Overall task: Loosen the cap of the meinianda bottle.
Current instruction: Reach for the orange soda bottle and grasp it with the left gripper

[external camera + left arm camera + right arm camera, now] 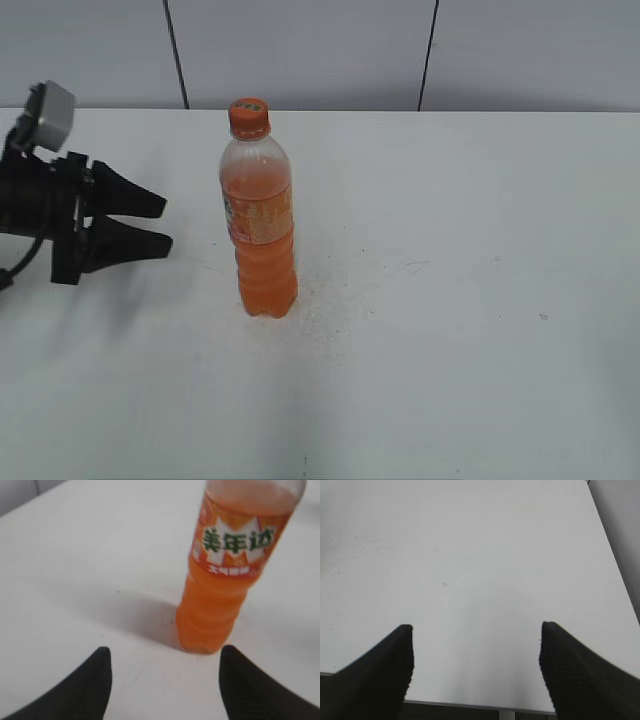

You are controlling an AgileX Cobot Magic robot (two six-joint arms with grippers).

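Bottle, clear plastic with orange drink, standing upright, orange ribbed cap on; left gripper at its 9 o'clock, spread for grasping; right gripper released, idling.

The bottle is seen upright on the bench, left of centre. Clear plastic is shown, filled with orange drink to the shoulder, with an orange-and-white label around the middle. The orange ribbed cap is seated at its 12 o'clock end.
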